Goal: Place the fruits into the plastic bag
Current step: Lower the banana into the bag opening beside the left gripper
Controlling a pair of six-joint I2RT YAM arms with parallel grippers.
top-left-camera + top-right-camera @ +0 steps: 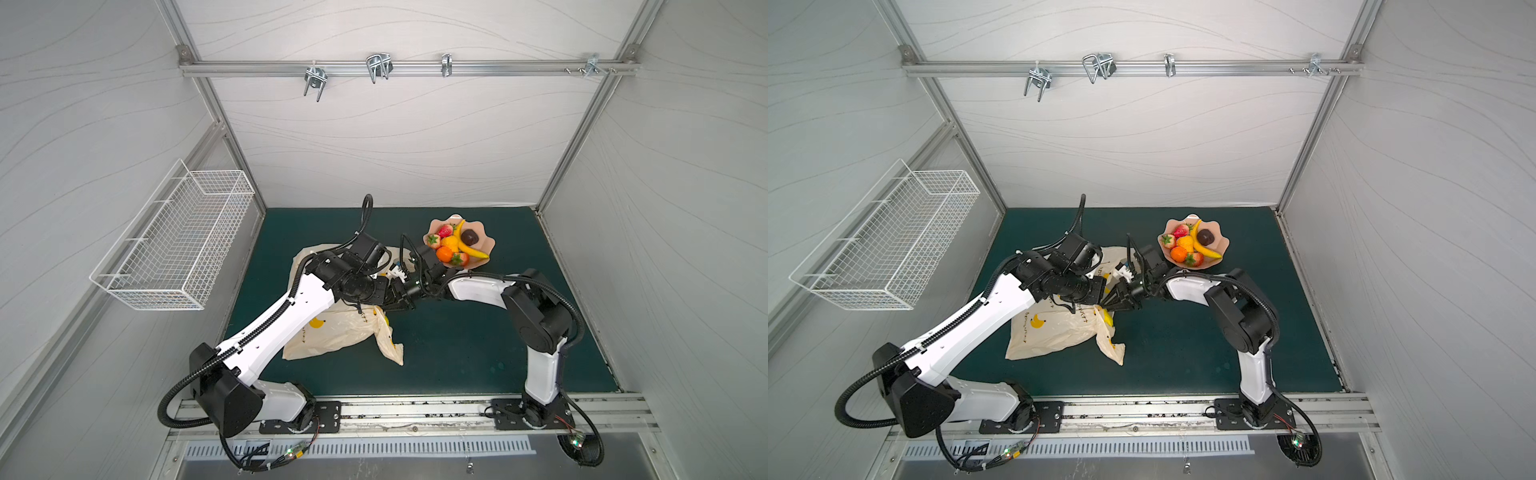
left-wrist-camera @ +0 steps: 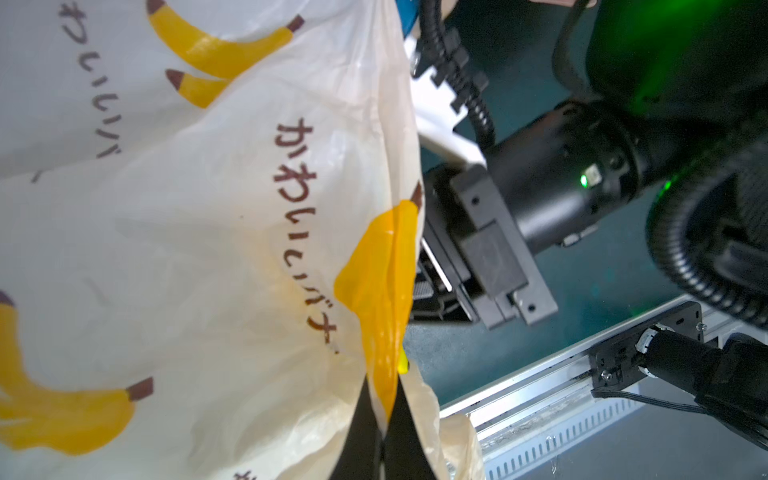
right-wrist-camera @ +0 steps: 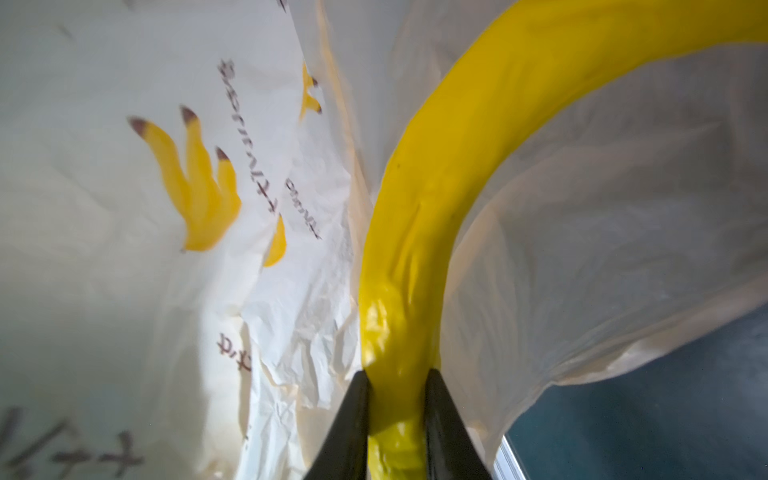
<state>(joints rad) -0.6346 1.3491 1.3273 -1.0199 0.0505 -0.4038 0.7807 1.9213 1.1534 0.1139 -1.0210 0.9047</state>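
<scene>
Room: white panelled walls on an aluminium frame, a dark green mat [image 1: 457, 357] underfoot, and a wire basket [image 1: 174, 249] hung on the side wall, out of the way.
Bag: the plastic bag [image 1: 332, 336] lies crumpled on the mat left of centre. Its mouth is turned toward the middle, where the two arms meet.
Left gripper: the left gripper [image 2: 383, 399] is pinched tight on the thin film at the bag's rim and lifts that edge off the mat.
Right gripper: the right gripper [image 3: 397, 374] is clamped on one end of a yellow banana [image 3: 436, 187]. The rest of the banana curves on into the bag, with film on both sides of it.
Dish: the pink dish [image 1: 487, 244] sits at the back right. It holds a second banana [image 1: 467, 249], orange balls [image 1: 444, 253], strawberries [image 1: 445, 230] and a dark brown piece [image 1: 469, 237].
Stage, as I read it: the first fruit is going in and letting go comes next.
Risk one: if it is dropped this near the rim, the gripped end could hang over the lip and slide back out.
Risk two: the film looks slippery, so a slipped pinch would collapse the mouth onto the right fingers.
Risk three: pulling the right arm back could snag the crinkled plastic and drag the bag along.
Risk four: the two wrists are very close together, so a careless turn could knock them.
</scene>
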